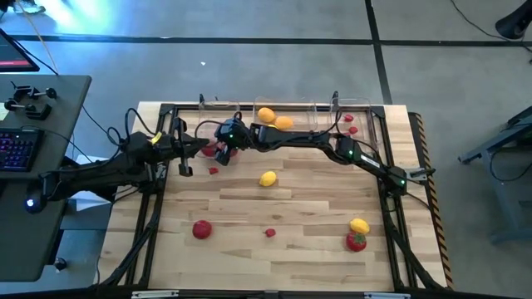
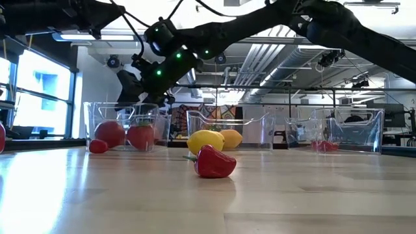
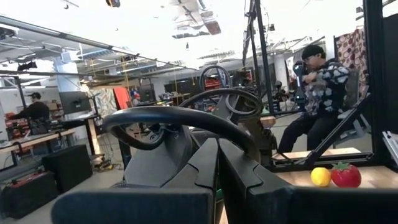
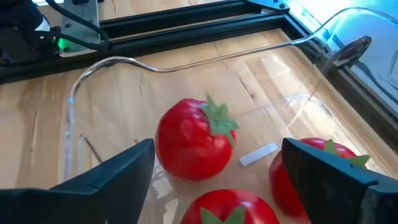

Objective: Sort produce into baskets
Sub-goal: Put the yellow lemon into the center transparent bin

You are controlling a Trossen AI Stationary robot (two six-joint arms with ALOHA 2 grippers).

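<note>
Three clear baskets stand along the table's far edge. My right gripper hangs open over the left basket, pointing slantwise down into it. On that basket's floor lie three red tomatoes: one just beyond the fingers, one between them, one partly behind a finger. The middle basket holds two orange fruits; the right basket holds red berries. My left gripper waits shut at the table's left side, above the table.
Loose produce lies on the table: a yellow fruit in the middle, a tomato near left, a small berry, a yellow fruit beside a red one near right, a berry by the left basket.
</note>
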